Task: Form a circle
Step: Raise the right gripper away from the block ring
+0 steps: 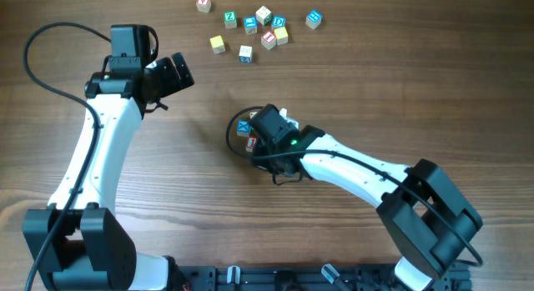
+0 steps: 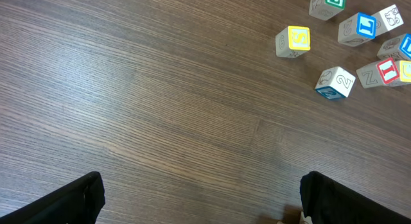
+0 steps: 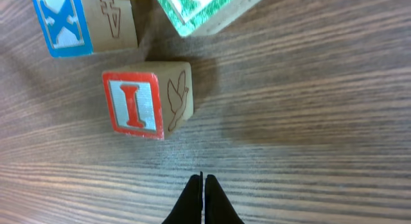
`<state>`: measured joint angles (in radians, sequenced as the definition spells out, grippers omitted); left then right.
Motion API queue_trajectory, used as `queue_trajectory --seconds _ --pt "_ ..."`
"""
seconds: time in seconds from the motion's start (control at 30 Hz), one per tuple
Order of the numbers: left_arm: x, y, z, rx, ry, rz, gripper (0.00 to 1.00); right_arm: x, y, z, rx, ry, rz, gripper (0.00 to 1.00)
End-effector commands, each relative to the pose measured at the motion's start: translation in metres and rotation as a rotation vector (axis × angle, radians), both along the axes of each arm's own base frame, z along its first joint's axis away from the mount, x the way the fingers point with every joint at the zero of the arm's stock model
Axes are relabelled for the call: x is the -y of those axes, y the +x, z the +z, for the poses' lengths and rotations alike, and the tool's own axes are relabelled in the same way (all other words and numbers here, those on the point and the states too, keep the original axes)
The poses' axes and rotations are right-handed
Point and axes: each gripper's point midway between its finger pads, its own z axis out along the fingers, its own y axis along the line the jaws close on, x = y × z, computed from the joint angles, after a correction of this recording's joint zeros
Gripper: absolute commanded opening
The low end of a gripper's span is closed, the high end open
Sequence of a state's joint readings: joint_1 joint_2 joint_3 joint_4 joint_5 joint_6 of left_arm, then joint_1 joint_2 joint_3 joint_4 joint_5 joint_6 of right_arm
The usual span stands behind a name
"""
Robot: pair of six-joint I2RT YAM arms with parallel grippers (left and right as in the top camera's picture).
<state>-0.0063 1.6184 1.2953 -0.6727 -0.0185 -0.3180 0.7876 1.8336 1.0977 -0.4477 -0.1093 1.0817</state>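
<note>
- Dark wood-grain bench [image 1: 375, 91], seen from above.
- The circle [image 1: 244, 127] sits near the centre of the bench, mostly hidden under the right arm's wrist. The overhead view shows only a blue-faced and a red-faced cube on its left side.
- Right wrist view of it: blue X cube [image 3: 64, 25] at the top left. The red I cube [image 3: 138, 103] is just below it, with a narrow gap between them. The green-faced cube [image 3: 205, 9] is at the top, cut off by the frame edge.
- State of right tool [image 3: 203, 192]: fingers pressed together and holding nothing. The tips are near the red I cube and not touching it.
- State of left tool [image 1: 173, 74]: fingers wide apart and empty, over bare bench, well apart from the circle.
- The loose scatter [image 1: 250, 24] of similar letter cubes lies along the far edge, well apart from the circle. The left wrist view catches several of them at the upper right, among them a yellow S cube [image 2: 293, 41].
</note>
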Motion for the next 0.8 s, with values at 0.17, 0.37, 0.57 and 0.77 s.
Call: queue_trajectory --seconds 0.17,0.37,0.57,0.77 --pt "-0.003 0.001 -0.001 0.001 0.003 0.016 1.0 0.013 0.013 -0.011 0.057 -0.074 -0.056 0.04" --pt "-0.003 0.001 -0.001 0.0 0.003 0.016 1.0 0.007 0.021 -0.012 0.104 -0.068 -0.015 0.05" --pt "-0.003 0.001 -0.001 0.0 0.003 0.016 1.0 0.001 0.026 -0.016 0.117 -0.049 -0.013 0.04" --pt "-0.003 0.001 -0.001 0.0 0.003 0.016 1.0 -0.001 0.029 -0.015 0.129 -0.044 -0.015 0.04"
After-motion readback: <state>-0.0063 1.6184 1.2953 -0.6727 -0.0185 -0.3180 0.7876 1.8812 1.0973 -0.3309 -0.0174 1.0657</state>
